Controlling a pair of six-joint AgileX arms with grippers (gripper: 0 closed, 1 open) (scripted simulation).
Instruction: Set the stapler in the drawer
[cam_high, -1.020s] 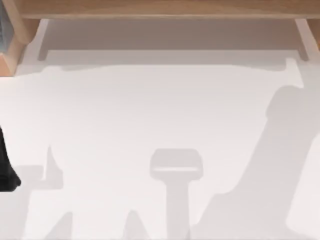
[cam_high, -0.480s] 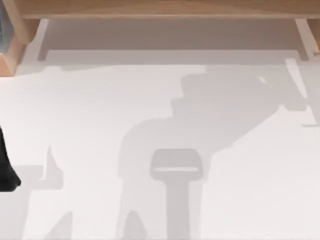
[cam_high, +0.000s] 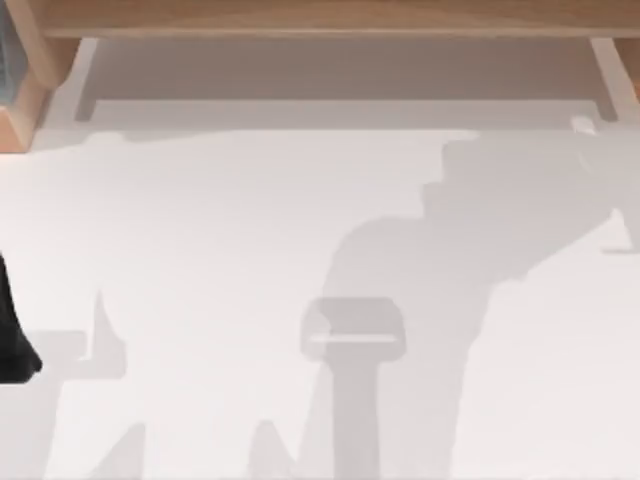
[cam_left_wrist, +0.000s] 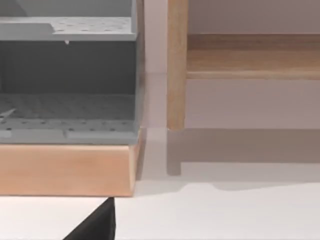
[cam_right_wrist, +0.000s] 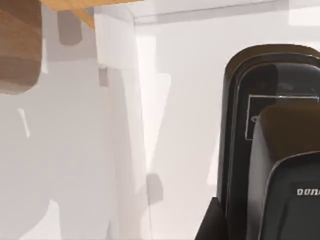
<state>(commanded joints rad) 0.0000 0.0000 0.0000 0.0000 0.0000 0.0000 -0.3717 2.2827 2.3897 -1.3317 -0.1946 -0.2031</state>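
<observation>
The black stapler (cam_right_wrist: 270, 150) is sitting very close to the right wrist camera, above the white bench (cam_high: 200, 220). It is probably being carried by the right claw, though the grip itself is hidden, so nobody can tell if that claw is spread or pinching. The left arm (cam_high: 12, 340) is waiting at the left edge of the bench. A dark tip in the left wrist view may be the left claw (cam_left_wrist: 97, 225), and its state cannot be told either. That view is looking at the grey drawer unit (cam_left_wrist: 67, 100), which is resting on a wooden base at the back left, beside a wooden shelf (cam_high: 320, 15).

The step in hand looks like carrying the stapler to the drawer. To do it well, the right arm should be keeping the stapler level, going slowly across, staying clear of the shelf post and coming down inside the drawer walls before letting go.

Since half a second ago, the big arm shadow (cam_high: 450, 230) on the bench has slid toward the right, while the left arm is staying in the same spot.
</observation>
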